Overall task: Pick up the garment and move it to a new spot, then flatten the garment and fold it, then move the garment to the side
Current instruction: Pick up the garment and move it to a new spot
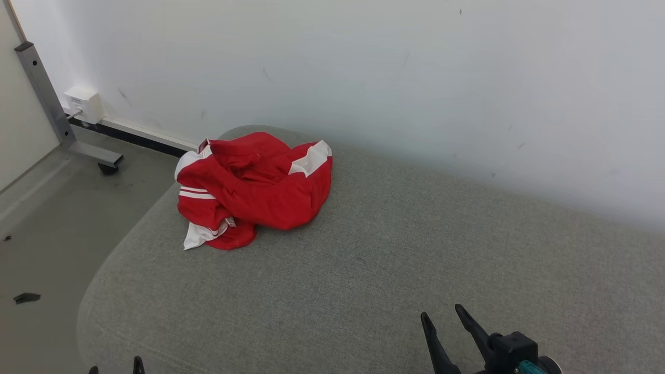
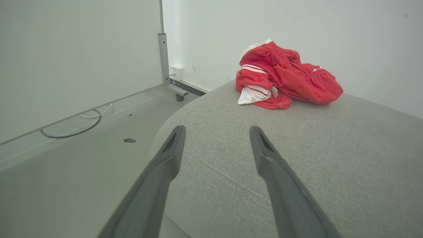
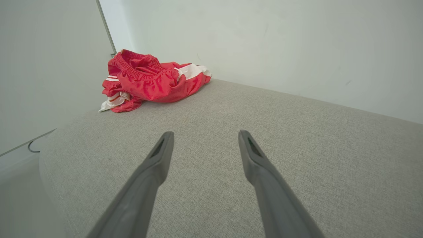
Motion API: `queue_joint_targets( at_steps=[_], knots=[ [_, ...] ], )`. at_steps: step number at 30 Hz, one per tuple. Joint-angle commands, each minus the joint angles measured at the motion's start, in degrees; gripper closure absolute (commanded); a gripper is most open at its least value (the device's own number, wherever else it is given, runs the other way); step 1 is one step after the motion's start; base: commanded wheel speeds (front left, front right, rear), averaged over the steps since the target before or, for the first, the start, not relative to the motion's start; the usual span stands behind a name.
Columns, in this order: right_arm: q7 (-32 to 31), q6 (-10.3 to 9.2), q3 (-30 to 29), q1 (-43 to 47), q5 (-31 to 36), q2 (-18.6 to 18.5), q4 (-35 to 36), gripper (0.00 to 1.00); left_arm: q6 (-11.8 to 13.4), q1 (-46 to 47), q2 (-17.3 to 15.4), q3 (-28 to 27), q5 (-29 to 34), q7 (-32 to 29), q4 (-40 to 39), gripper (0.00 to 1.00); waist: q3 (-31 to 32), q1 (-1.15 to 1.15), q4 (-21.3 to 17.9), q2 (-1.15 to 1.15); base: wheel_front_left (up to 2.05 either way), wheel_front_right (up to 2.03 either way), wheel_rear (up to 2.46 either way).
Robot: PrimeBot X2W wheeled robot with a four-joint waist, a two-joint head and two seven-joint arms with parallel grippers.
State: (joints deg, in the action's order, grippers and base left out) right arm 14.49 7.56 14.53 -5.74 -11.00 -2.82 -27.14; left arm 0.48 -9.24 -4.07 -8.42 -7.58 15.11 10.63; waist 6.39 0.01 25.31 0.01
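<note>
1. Left gripper [image 2: 217, 129]: jaws spread wide, empty, above the near left edge of the grey cushion [image 2: 330, 158].
2. Right gripper [image 3: 205, 132]: equally wide, holding nothing, low over the cushion.
3. Garment [image 1: 254, 189]: a red-and-white crumpled heap at the cushion's far left, by the wall, well apart from both.
4. Bearing: ahead-right of the left gripper, ahead-left of the right. Neither looks plainly nearer, and the heap has no clear long axis.

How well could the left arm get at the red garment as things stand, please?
Probably yes: the left arm's fingers stand open, and only bare grey cushion lies between them and the crumpled garment some way ahead.
</note>
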Motion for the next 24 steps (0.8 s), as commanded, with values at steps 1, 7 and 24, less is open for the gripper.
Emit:
queue_joint_targets(
  at_steps=[1,7,24],
  knots=[
    [0.3,-0.14,-0.1,0.3,-0.3,-0.1,-0.2,0.00,-0.1,0.5,0.1,0.0,-0.5,0.1,0.6,0.00,0.0,-0.01,0.0,-0.01,0.00,0.00,0.00],
    [0.4,-0.14,-0.8,1.0,0.7,-0.1,-0.4,0.00,-1.2,5.1,-0.1,2.1,-0.3,-1.3,4.4,0.00,-0.2,-0.01,0.0,-0.01,0.00,0.00,0.00],
    [-6.7,-0.14,2.5,3.6,6.5,-0.1,8.4,0.00,-1.6,36.3,-3.3,-1.3,-8.8,-15.2,28.0,0.00,-6.4,-0.01,-12.0,-0.01,0.00,0.00,0.00]
  ],
)
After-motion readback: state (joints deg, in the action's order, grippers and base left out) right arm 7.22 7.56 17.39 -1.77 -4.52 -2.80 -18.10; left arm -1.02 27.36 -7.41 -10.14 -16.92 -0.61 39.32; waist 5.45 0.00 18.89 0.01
